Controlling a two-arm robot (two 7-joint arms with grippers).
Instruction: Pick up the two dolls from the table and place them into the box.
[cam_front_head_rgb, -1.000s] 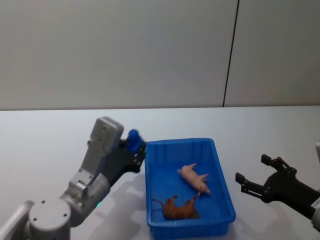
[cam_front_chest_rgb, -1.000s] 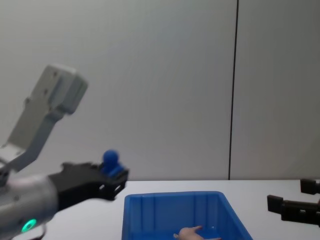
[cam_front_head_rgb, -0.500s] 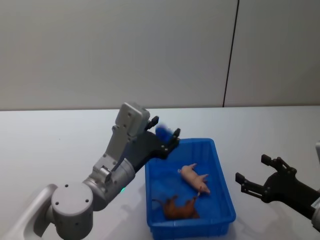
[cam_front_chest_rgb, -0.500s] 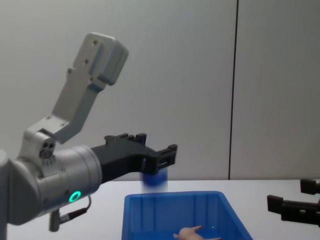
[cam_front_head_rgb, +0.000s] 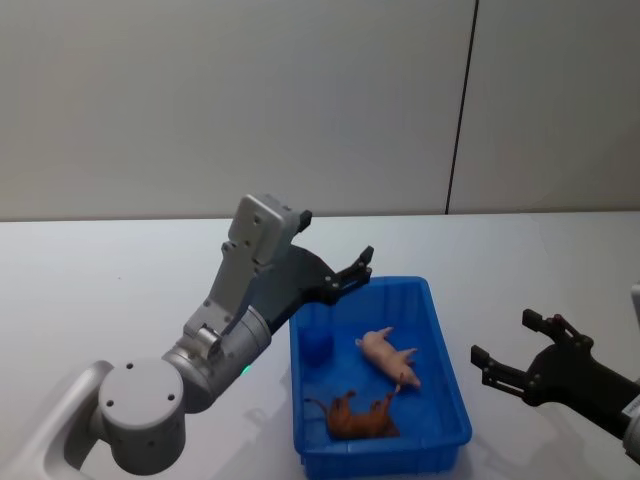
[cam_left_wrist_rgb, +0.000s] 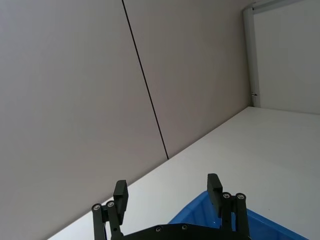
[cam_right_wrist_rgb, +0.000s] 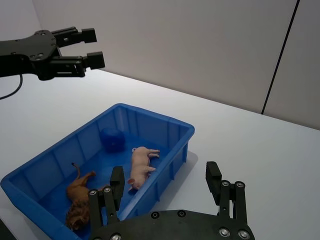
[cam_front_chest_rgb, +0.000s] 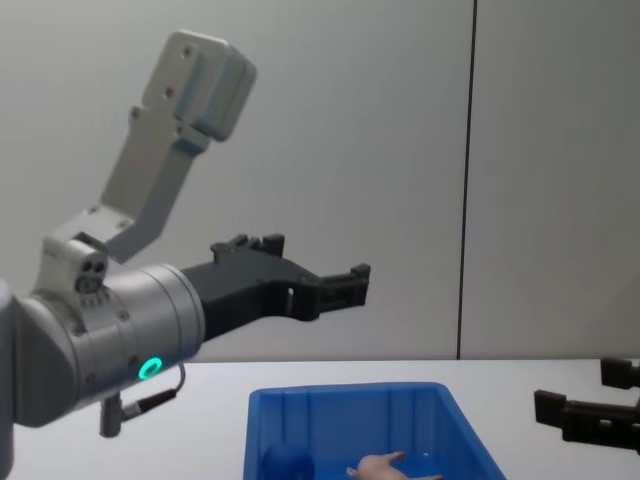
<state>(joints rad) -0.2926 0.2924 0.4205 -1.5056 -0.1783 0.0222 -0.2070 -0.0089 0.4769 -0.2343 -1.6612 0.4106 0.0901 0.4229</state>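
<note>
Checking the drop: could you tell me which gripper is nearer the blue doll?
Left. The left gripper hangs open above the blue doll in the box; the right gripper waits outside.

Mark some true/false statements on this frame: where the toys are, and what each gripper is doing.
1. The blue toy lies inside the bin. True.
2. The left gripper holds the blue toy. False: its jaws are open and empty above the bin's far left corner.
3. The pink pig is on the table. False: it is in the bin.
4. The right gripper is open, right of the bin. True.
5. A brown toy lies in the bin. True.
</note>
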